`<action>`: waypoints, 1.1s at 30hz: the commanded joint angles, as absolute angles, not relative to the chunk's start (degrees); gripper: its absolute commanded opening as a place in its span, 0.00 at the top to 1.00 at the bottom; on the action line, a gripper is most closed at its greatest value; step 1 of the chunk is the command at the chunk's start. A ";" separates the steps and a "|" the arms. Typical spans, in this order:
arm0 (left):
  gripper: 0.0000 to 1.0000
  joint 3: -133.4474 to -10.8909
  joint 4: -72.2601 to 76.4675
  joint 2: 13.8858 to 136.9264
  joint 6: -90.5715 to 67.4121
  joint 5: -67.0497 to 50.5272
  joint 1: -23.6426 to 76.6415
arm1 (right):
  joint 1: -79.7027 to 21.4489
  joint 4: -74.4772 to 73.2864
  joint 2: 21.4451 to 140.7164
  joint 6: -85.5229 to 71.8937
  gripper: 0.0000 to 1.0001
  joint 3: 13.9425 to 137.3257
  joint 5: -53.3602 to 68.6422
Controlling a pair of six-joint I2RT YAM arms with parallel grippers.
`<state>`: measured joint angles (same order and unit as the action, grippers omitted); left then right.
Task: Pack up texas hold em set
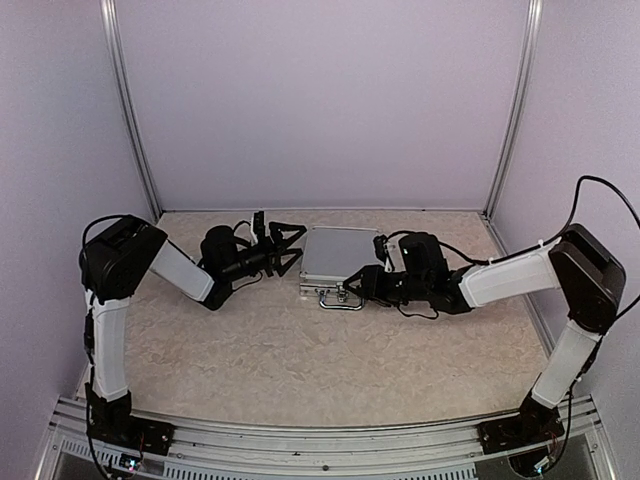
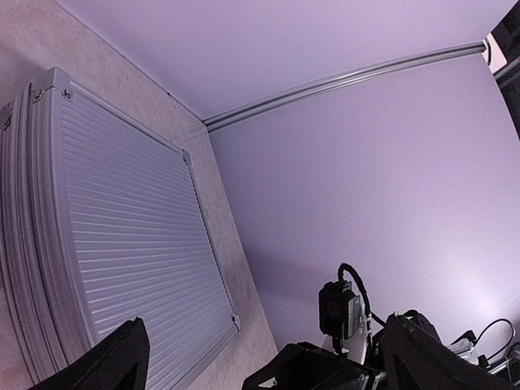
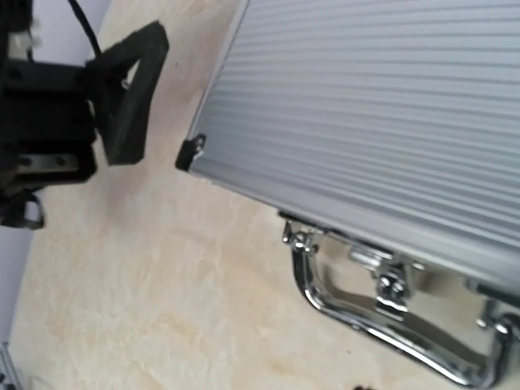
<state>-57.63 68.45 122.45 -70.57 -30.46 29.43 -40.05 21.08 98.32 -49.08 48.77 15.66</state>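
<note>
Silver briefcase (image 1: 338,255) lies between left hand (image 1: 297,248) and right hand (image 1: 351,287).

Position of items as observed:

The case (image 1: 338,258) lay flat on the table (image 1: 300,370), lid on top, between the two pincers. The left pincer (image 1: 297,250) stood just beside the case's left edge and faced it, so that the case lay directly ahead of it. The right pincer (image 1: 350,287) stood at the case's near edge, by the right end of the handle (image 1: 340,300). Whether they touched could not be determined. The handle lay on the table against the near edge. Seen from the right pincer, the lid lay beyond the handle, and the left pincer lay past the case's near left corner. The back wall (image 1: 320,100) stood behind the case, apart from it.
</note>
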 commanded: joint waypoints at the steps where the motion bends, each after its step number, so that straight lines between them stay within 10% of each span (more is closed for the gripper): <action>1: 0.01 -55.09 62.84 118.95 -68.42 -27.52 30.49 | -40.91 18.72 102.39 -44.88 0.51 51.95 13.09; 33: 0.01 -52.73 43.76 114.42 -66.56 -26.23 34.32 | -41.09 14.42 109.70 -41.73 0.41 60.25 11.77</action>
<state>-53.43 41.98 115.66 -66.17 -24.82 33.65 -40.77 14.72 109.08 -42.48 58.52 12.10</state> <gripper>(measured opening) 0.990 0.592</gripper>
